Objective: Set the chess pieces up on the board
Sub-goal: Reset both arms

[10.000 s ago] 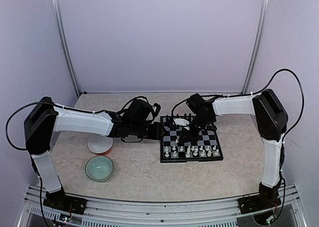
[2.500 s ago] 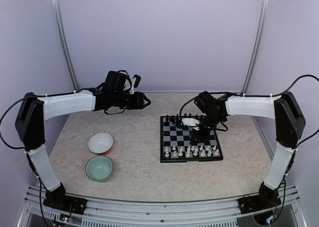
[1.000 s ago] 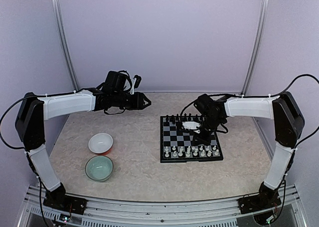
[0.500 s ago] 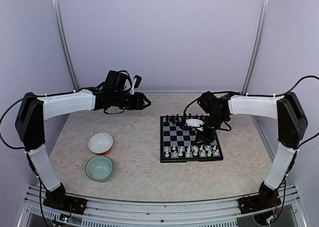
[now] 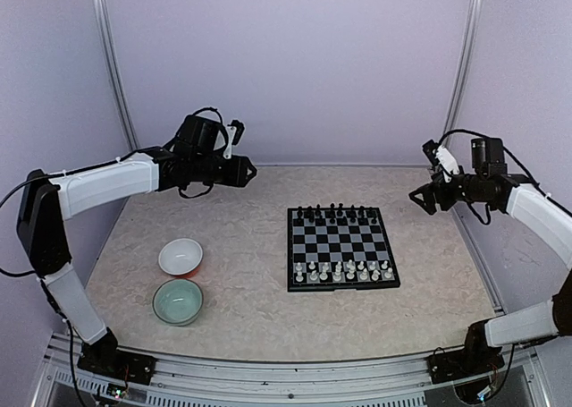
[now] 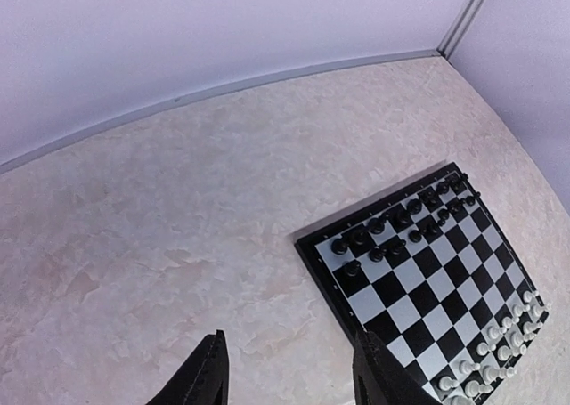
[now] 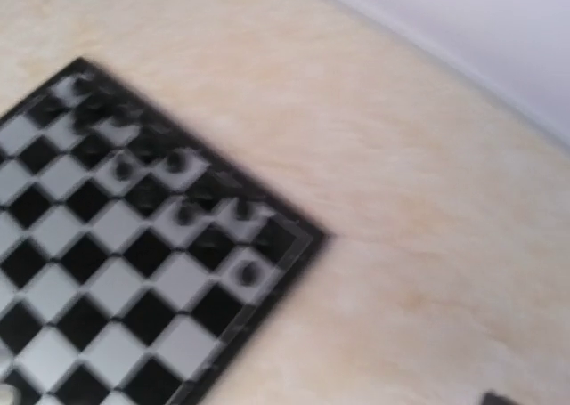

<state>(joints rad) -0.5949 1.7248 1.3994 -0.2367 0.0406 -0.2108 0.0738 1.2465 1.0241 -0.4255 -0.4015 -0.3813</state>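
Black and white chess pieces (image 5: 340, 270) line the board (image 5: 340, 244)'s ends; right gripper (image 5: 422, 199) has withdrawn, wide open and empty; left gripper (image 6: 294, 378) gapes empty. Setup looks complete.

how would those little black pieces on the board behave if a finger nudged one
The black pieces look tiny and tightly packed, so one probably tips easily and knocks neighbours. They seem light plastic, likely awkward to pinch squarely. The board looks thin, so it may slide too.
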